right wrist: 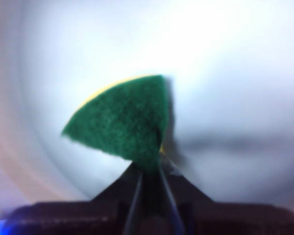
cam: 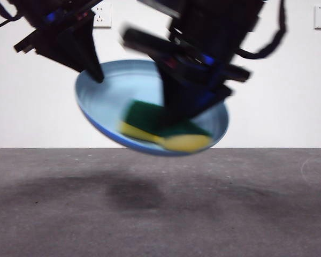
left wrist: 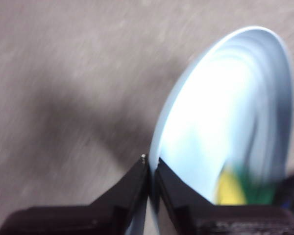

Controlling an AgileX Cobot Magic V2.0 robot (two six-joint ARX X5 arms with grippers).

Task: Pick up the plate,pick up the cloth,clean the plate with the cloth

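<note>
Plate [cam: 104, 96]: wide, shallow, round, light blue, with a raised rim and a darker blue underside. It is held in the air above the grey table [cam: 160, 209], tilted so that its inner face turns toward the front camera. A soft shadow lies on the table beneath it.

Left side of front view: left gripper [cam: 96, 74] comes from the upper left corner and is clamped on the plate's upper left rim. Left wrist view confirms: both black jaws pinch the thin rim edge [left wrist: 152, 164], one jaw on each face.

Centre to right: right gripper [cam: 174, 120] descends from above into the plate, clenched on the cloth [cam: 166, 131]. Cloth is a small sponge, yellow foam with dark green scouring layer on top. It lies inside the plate, pressed against the lower inner surface. Right wrist view: green layer [right wrist: 122, 122] gripped between the jaws, pale plate surface [right wrist: 225, 73] all around it.

Frames are motion-blurred.
</note>
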